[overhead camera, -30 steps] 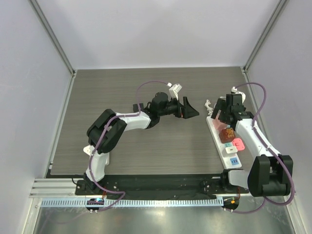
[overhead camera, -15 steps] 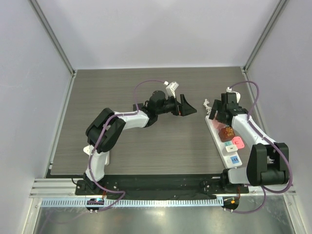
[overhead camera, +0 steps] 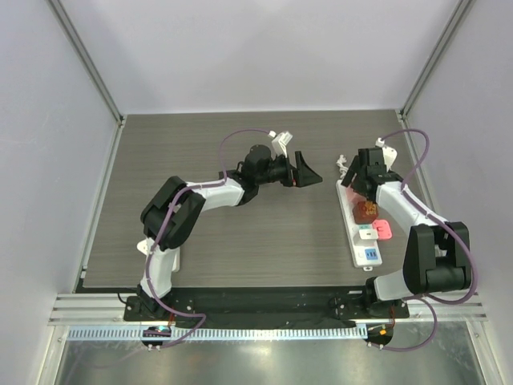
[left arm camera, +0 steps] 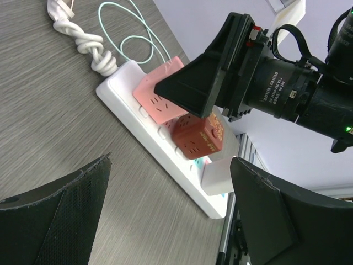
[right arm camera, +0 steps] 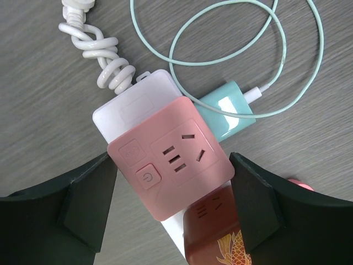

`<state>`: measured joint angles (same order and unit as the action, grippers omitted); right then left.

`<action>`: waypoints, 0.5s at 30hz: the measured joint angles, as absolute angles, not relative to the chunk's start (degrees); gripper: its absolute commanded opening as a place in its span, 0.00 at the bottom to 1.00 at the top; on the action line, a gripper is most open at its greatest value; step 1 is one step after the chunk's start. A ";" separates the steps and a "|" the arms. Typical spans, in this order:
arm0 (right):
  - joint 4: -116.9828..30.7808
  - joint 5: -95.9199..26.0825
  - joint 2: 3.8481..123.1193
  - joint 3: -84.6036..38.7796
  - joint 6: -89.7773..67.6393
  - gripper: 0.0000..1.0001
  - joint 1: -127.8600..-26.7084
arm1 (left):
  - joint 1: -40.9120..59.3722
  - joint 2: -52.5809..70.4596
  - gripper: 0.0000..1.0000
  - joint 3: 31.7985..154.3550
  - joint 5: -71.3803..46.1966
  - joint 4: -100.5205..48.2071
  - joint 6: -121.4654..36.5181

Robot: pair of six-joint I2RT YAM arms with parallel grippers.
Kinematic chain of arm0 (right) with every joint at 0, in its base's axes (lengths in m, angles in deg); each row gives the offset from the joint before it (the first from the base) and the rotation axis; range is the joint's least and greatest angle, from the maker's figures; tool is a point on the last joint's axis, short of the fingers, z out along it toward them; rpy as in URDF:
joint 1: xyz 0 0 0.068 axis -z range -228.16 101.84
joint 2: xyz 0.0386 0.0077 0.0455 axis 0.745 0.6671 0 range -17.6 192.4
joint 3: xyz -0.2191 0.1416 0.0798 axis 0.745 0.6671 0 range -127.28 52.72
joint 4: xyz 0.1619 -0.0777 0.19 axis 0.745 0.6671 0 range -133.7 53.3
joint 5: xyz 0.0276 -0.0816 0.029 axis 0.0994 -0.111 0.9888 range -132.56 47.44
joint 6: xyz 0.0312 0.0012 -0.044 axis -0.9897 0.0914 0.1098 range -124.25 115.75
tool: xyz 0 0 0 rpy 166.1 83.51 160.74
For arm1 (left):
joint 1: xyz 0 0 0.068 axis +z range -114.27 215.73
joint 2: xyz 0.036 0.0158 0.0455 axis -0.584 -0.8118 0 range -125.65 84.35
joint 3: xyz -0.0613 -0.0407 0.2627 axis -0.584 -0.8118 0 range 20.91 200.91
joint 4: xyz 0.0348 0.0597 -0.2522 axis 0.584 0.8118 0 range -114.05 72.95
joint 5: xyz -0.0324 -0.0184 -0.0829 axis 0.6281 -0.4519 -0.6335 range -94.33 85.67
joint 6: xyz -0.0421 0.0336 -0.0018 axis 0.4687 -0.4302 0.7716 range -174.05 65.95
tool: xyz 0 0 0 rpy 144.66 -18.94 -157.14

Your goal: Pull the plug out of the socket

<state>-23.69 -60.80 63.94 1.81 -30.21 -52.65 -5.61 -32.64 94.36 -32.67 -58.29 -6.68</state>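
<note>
A white power strip lies on the right of the table. A pink square adapter is plugged in at its far end, with a brown-red cube plug just in front of it. My right gripper grips the pink adapter at that far end. In the right wrist view its fingers stand on either side of the pink adapter, against its edges. My left gripper is open and empty over the bare table left of the strip. Its wrist view shows the strip and the right gripper.
A teal charger with a looped teal cable lies beside the strip's far end. The strip's knotted white cord trails away from it. More plugs sit nearer along the strip: a small pink one and a white cube.
My right gripper has come down a little at the strip's far end. The strip's near end has swung left. My left gripper has drifted slightly farther away.
</note>
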 measured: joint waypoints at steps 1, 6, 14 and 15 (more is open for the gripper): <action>-24.12 -61.13 64.27 1.65 -31.37 0.66 -52.65 | -5.48 -32.82 0.89 94.82 -32.82 -57.88 -6.57; -27.80 -61.91 65.82 1.46 -38.78 0.66 -52.98 | -5.31 -33.26 0.90 96.08 -33.37 -56.32 -6.48; -32.12 -60.34 70.74 -1.38 -47.39 0.82 -56.12 | -3.89 -34.59 0.90 96.98 -35.66 -53.94 -6.46; -32.12 -60.06 71.15 -1.82 -47.54 0.85 -56.43 | -3.62 -34.76 0.90 97.02 -35.99 -53.70 -6.48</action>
